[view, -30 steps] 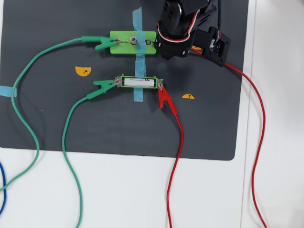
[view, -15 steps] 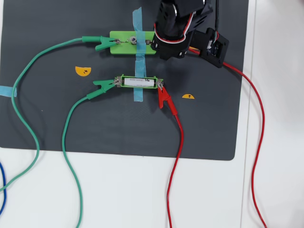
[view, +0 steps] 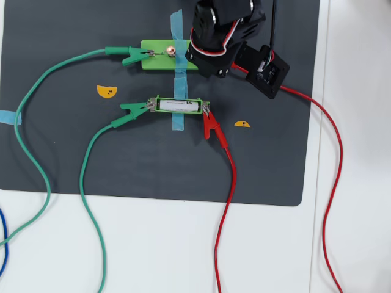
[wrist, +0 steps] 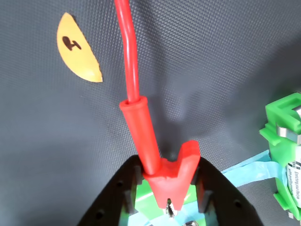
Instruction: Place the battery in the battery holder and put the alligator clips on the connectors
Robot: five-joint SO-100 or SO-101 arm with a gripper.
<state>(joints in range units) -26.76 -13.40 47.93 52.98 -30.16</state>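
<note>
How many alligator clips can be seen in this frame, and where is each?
4. Green clip on the upper plate's left connector; green clip at the battery holder's left end; red clip at its right end; red clip in the gripper, hidden overhead by the arm.

Dark mat (view: 153,165) on white table (view: 354,183). Two orange half-disc stickers (view: 106,91) mid-frame, left and right. Blue tape strip (view: 178,73) runs vertically, centre top.
</note>
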